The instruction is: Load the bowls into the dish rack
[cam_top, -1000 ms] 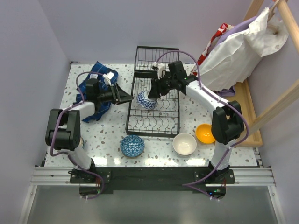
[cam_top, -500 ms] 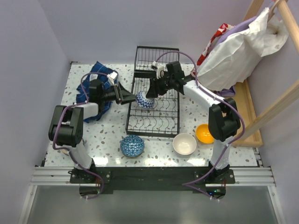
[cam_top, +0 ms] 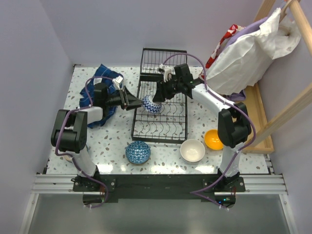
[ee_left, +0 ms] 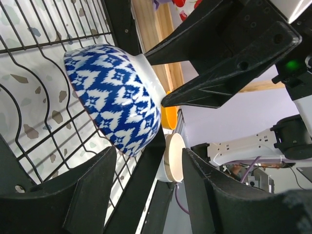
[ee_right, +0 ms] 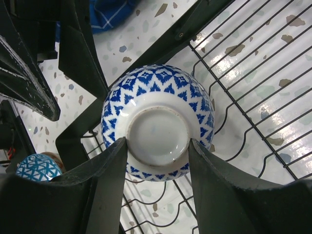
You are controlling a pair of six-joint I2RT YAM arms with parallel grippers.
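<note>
L gripper [cam_top: 130, 101] nearer rack [cam_top: 168, 125], jaws apart | R gripper [ee_right: 157, 145] same, grips bowl [ee_right: 158, 90]

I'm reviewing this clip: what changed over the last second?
The left claw slid right, up to the edge of the dish rack beside the patterned bowl, jaws open. The right claw kept gripping that bowl's foot. The teal bowl, white bowl and orange bowl stayed put.

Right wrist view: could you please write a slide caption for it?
Right claw grips the blue-patterned bowl by its foot, dish rack wires behind.
</note>
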